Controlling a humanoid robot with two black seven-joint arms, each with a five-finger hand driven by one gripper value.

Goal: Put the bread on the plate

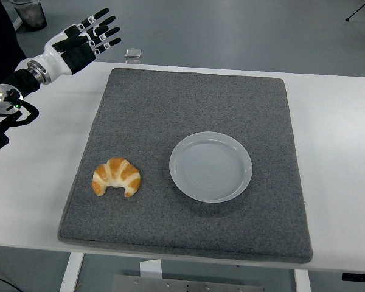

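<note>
The golden-brown, crescent-shaped croissant (116,177) lies on the grey, rectangular felt mat (188,100), close to the mat's left edge and toward its near-left corner. The round, white, empty ceramic plate (210,166) sits on the same mat near its centre, to the right of the bread and apart from it. The mat covers most of the white table (331,121).

The left hand (88,38), black with white segments, is raised above the table's far-left corner, well apart from the bread. Its fingers are extended and spread; it holds nothing. The right arm is not in view. A small clear object (132,53) rests at the table's far edge, outside the mat.

Step in hand, as judged: the reach has not begun and the bread is ungrasped. The next move calls for bringing the left hand down and toward the near edge until it is above the croissant, closing the fingers gently around the crescent's body, lifting, carrying it rightward, and releasing over the plate's centre.
</note>
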